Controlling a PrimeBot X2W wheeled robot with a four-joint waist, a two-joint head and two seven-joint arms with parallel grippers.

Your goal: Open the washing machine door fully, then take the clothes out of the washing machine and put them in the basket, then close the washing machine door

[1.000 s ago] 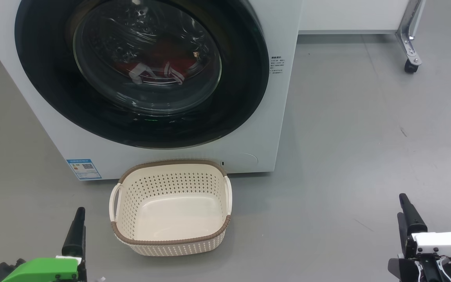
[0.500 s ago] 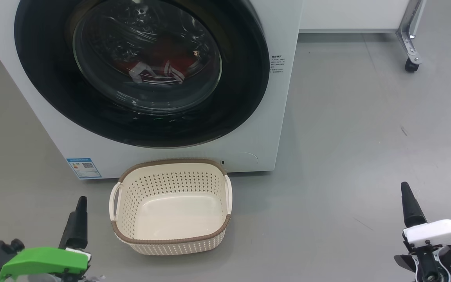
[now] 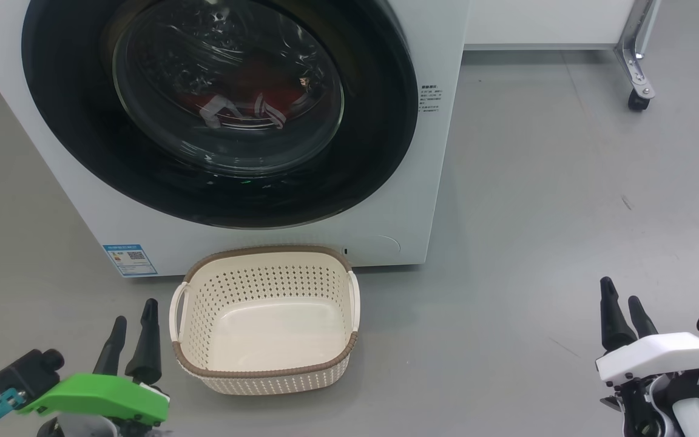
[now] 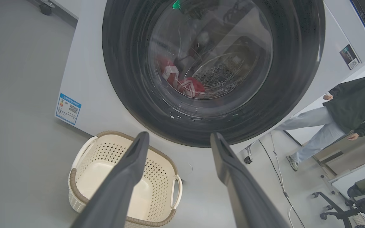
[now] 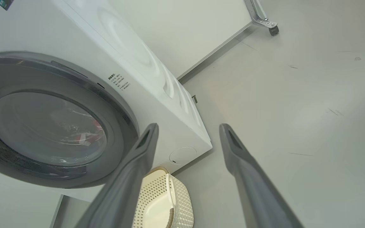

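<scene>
The white washing machine (image 3: 440, 152) stands ahead with its round black door (image 3: 380, 139) shut. Red clothes (image 3: 246, 103) with white stripes show through the glass, and the same clothes (image 4: 185, 85) appear in the left wrist view. The cream basket (image 3: 264, 370) sits empty on the floor just in front of the machine. My left gripper (image 3: 134, 315) hangs open to the left of the basket, holding nothing. My right gripper (image 3: 621, 297) is open and empty, far right over bare floor. The door (image 5: 119, 110) shows at a slant in the right wrist view.
Grey floor (image 3: 537, 212) spreads to the right of the machine. A castor leg (image 3: 636, 97) of a frame stands at the back right. A person (image 4: 344, 114) walks beside the machine in the left wrist view, near cables and an office chair (image 4: 344, 205).
Both grippers have turned on their wrists, so two fingers of each now show instead of one. The right gripper has also risen a little. Door, clothes and basket are as before.
</scene>
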